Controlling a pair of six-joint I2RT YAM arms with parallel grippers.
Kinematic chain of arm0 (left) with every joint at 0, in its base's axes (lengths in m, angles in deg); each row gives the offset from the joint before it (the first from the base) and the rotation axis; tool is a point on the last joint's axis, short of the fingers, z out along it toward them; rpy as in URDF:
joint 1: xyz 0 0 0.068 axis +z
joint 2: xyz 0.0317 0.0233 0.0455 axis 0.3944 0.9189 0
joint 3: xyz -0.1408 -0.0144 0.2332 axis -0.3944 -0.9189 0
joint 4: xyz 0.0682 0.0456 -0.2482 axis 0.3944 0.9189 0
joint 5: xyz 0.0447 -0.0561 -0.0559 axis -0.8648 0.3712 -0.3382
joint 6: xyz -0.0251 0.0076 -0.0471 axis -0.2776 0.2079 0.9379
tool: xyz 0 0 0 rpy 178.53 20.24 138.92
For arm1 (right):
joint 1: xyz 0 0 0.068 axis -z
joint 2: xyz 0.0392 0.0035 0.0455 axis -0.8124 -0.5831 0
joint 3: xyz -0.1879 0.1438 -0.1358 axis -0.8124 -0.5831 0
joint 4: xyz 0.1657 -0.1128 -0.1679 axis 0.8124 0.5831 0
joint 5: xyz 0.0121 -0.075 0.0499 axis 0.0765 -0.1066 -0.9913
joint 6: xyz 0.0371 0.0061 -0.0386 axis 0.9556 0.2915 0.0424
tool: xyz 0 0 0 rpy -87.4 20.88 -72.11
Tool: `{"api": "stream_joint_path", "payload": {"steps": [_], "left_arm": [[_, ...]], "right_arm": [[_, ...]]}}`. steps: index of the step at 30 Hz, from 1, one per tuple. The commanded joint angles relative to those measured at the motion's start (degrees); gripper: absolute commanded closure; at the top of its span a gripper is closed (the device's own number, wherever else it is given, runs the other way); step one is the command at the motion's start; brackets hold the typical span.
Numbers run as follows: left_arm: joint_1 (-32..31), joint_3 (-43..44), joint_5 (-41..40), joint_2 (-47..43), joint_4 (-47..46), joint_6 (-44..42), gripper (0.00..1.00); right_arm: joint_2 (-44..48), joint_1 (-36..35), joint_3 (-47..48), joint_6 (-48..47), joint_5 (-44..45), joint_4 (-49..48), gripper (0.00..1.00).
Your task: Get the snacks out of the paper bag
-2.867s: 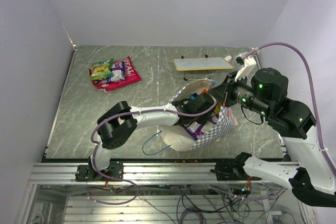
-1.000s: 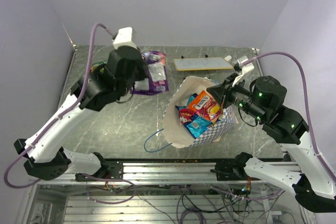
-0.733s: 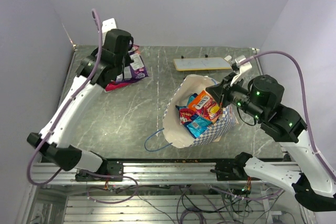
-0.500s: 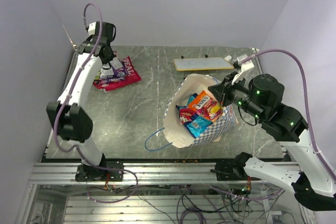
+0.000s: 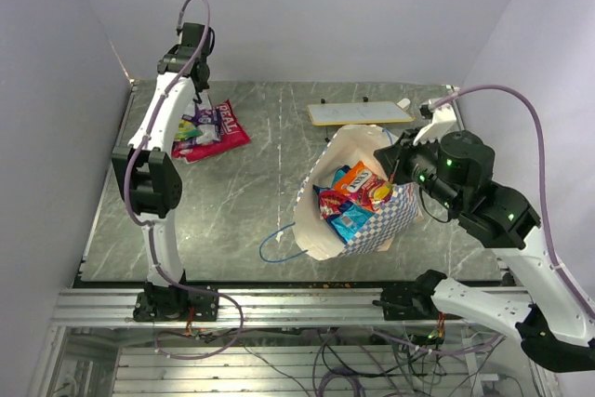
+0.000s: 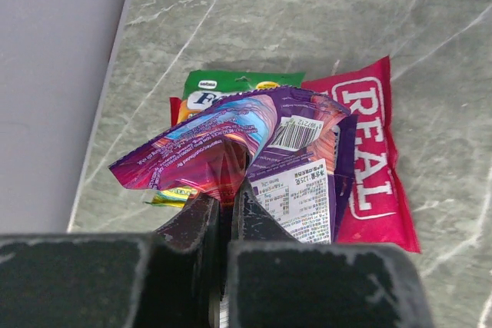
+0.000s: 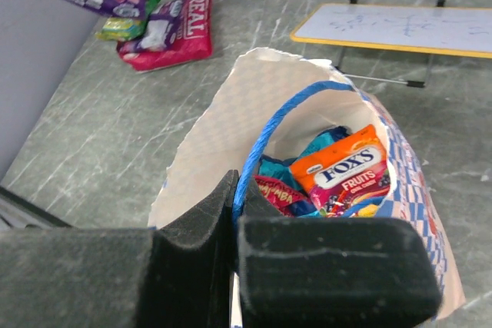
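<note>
The blue-and-white checkered paper bag point(image 5: 395, 223) stands open right of centre, cream inside point(image 7: 207, 136). My right gripper point(image 7: 237, 193) is shut on its blue cord handle point(image 7: 269, 140) at the rim. Inside lie several snacks, an orange Fox's packet point(image 7: 346, 168) on top, with blue and red ones beneath. My left gripper point(image 6: 228, 190) is shut on a crumpled purple packet point(image 6: 254, 132), just over the pile at the far left. That pile holds a red-pink packet point(image 6: 369, 151) and a green-yellow one point(image 6: 231, 84). The top view shows this pile point(image 5: 209, 127) below the left gripper point(image 5: 191, 118).
A flat cream board point(image 5: 359, 113) on black feet stands at the back, behind the bag. The bag's other blue handle point(image 5: 274, 244) loops onto the table at its near left. The grey wall runs close along the pile's left side.
My left arm has swung from mid-table to the far left corner with the purple packet, which now hangs over the pile. The right gripper keeps its hold; the bag shifted slightly.
</note>
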Motion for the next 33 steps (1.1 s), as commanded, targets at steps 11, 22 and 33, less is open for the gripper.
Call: {"api": "stream_joint_path", "payload": {"steps": [11, 22, 33], "left_arm": [[0.33, 4.57, 5.90, 9.95, 0.01, -8.17, 0.92], [0.69, 2.06, 6.25, 12.57, -2.67, -4.27, 0.70], [0.69, 2.36, 8.68, 6.67, -1.36, -2.65, 0.27]], "right_arm": [[-2.28, -0.10, 1.83, -1.96, 6.01, -1.09, 1.00], [-6.98, -0.13, 5.42, -10.72, 4.78, 1.48, 1.00], [-6.75, -0.15, 4.27, -13.41, 4.65, 0.29, 1.00]]}}
